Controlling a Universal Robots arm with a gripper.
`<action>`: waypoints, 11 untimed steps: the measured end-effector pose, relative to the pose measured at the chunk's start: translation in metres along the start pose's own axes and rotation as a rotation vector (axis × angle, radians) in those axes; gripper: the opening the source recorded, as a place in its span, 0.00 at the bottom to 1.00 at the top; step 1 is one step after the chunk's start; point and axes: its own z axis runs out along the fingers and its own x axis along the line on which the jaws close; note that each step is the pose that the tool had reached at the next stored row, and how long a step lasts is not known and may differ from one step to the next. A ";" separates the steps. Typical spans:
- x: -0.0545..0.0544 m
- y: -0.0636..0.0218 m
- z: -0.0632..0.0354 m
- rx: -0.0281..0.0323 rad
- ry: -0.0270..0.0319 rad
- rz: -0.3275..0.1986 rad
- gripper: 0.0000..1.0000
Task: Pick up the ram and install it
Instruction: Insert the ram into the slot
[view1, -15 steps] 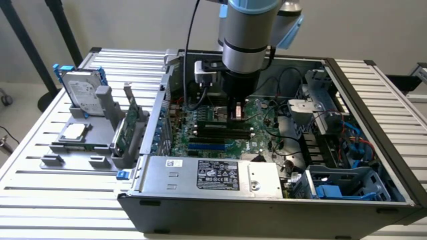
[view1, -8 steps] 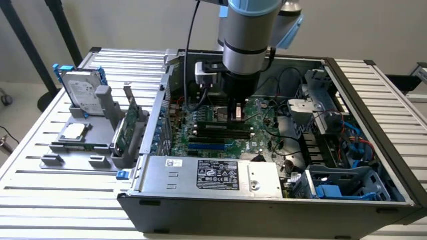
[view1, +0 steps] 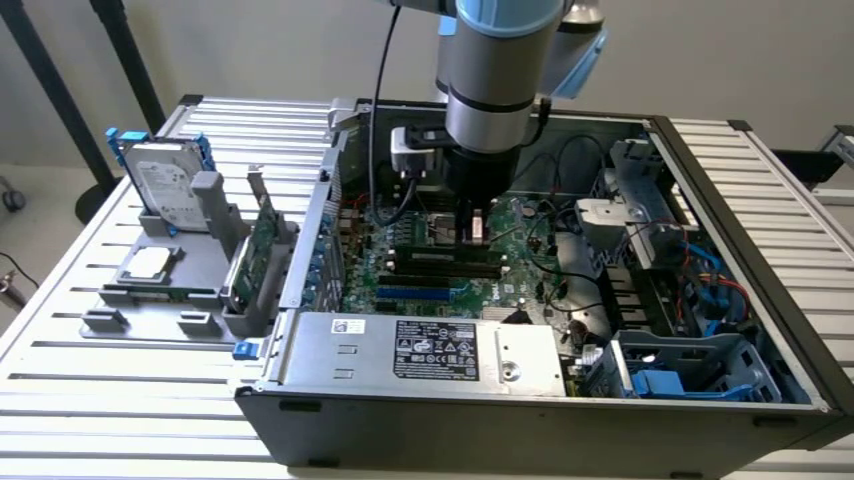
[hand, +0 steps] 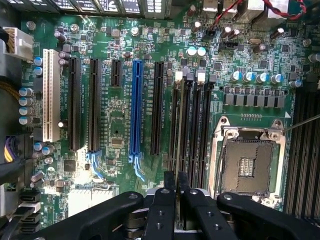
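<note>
My gripper (view1: 470, 232) reaches down into the open computer case (view1: 534, 420), just above the green motherboard (view1: 441, 285). In the wrist view its two black fingers (hand: 169, 182) stand almost together over the row of black memory slots (hand: 197, 125) beside the empty processor socket (hand: 247, 165). A thin edge, which I take for the ram (hand: 176, 150) seen edge-on, runs between the fingertips of the gripper (hand: 176, 176) and lines up with the slot nearest the long black card slots. Whether it sits in the slot I cannot tell.
A grey tray (view1: 100, 322) at the exterior view's left holds a silver hard drive (view1: 167, 180), a processor (view1: 147, 262) and a green expansion card (view1: 254, 255). The power supply (view1: 427, 350) covers the case's front; cables and a blue drive cage (view1: 681, 370) crowd the exterior view's right.
</note>
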 end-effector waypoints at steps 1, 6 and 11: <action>0.000 0.0000 0.0004 0.0000 0.0012 0.000 0.14; -0.001 -0.0006 0.0017 -0.0001 0.0064 0.000 0.14; -0.002 -0.0012 0.0032 -0.0002 0.0097 0.000 0.14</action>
